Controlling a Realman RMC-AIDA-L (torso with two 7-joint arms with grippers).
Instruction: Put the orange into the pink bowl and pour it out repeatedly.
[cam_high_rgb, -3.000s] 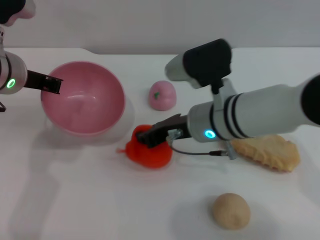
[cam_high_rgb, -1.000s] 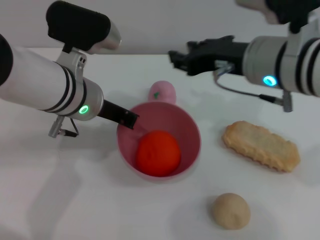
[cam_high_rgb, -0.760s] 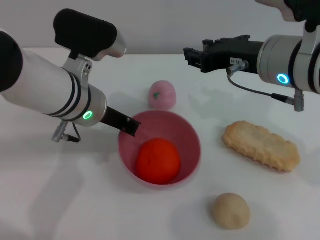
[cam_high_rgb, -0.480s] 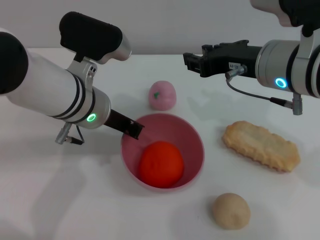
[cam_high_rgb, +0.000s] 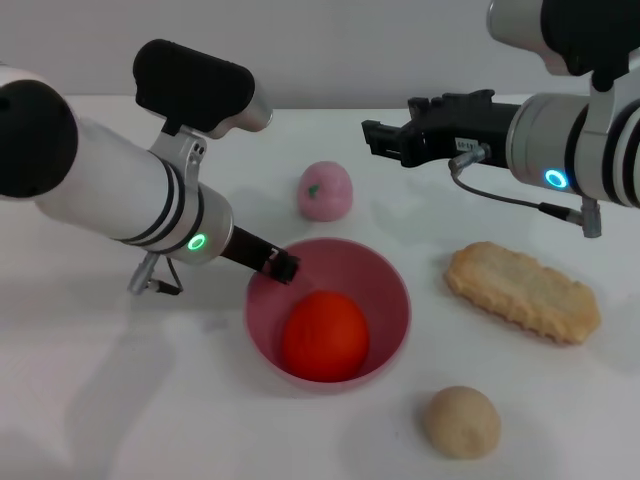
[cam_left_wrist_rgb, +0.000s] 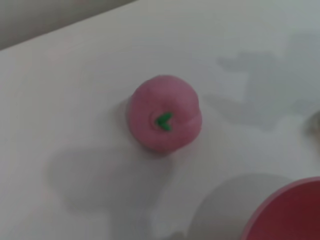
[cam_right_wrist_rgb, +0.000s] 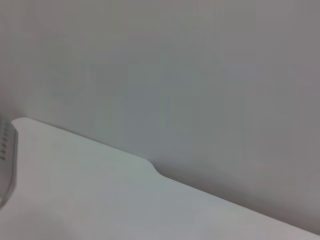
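The pink bowl (cam_high_rgb: 387, 287) stands upright on the white table, in the middle of the head view. The orange (cam_high_rgb: 323, 335) lies inside it. My left gripper (cam_high_rgb: 281, 266) is shut on the bowl's far-left rim. My right gripper (cam_high_rgb: 384, 138) is open and empty, held above the table behind and to the right of the bowl. The left wrist view shows a pink fruit and a corner of the bowl's rim (cam_left_wrist_rgb: 285, 210). The right wrist view shows only the wall and a table edge.
A small pale pink fruit with a green spot (cam_high_rgb: 325, 190) lies just behind the bowl and also shows in the left wrist view (cam_left_wrist_rgb: 165, 120). A tan biscuit-like piece (cam_high_rgb: 523, 291) lies to the right. A beige ball (cam_high_rgb: 460, 421) lies at the front right.
Three seconds ago my right gripper held the orange on the table and the bowl was at the left. Now the orange is in the bowl at the middle, and the right gripper is raised away.
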